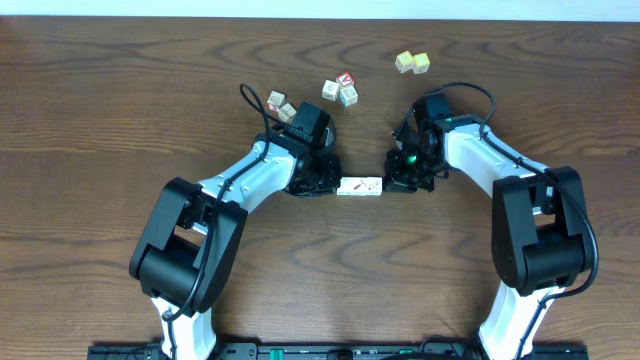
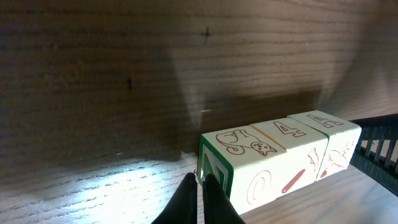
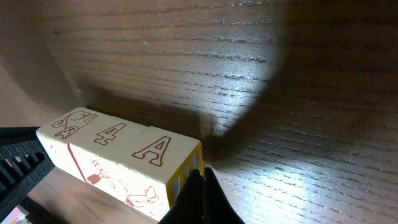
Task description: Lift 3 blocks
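Where the two grippers meet, the 3 blocks [image 1: 360, 186] form one end-to-end row, squeezed between them. The left gripper [image 2: 200, 182], fingers closed together, presses the green-edged end; the right gripper [image 3: 200, 175], likewise closed, presses the yellow-edged end.

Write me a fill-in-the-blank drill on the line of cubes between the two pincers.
1. The row of blocks between the pincers holds ___ cubes.
2. The middle cube shows the numeral ___ on top.
3. The end cube beside the right pincer shows the letter ___ on top.
4. The end face at the left pincer is edged in ___.

Missing words: three; 4; A; green.
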Controlling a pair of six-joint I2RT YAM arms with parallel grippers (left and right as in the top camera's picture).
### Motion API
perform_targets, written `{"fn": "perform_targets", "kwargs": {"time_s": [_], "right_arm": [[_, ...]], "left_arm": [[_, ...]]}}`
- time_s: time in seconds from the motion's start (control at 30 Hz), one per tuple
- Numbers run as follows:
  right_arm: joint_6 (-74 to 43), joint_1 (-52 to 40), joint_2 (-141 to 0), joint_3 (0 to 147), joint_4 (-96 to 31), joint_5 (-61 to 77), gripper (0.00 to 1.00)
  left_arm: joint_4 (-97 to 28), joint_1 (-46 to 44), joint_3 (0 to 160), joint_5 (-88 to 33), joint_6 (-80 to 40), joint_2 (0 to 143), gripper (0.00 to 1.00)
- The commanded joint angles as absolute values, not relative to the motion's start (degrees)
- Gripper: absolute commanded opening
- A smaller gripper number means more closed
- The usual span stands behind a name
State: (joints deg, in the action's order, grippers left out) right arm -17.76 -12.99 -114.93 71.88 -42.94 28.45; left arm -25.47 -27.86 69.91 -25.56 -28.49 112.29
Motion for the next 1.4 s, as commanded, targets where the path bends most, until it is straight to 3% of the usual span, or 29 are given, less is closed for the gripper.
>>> {"fn": "perform_targets", "kwargs": {"time_s": [0.0, 1.37], "right_arm": [[-18.4, -14.3, -115.3, 72.3, -42.8, 32.0, 0.01], [-19.7, -18.8, -112.7, 77.3, -45.6, 32.0, 0.01]], "left_arm": [[-24.9, -28.4, 70.3, -28.6, -28.1, 112.7, 0.07], [-26.5, -28.4, 70.3, -29.6, -28.1, 108.5, 0.07]]}}
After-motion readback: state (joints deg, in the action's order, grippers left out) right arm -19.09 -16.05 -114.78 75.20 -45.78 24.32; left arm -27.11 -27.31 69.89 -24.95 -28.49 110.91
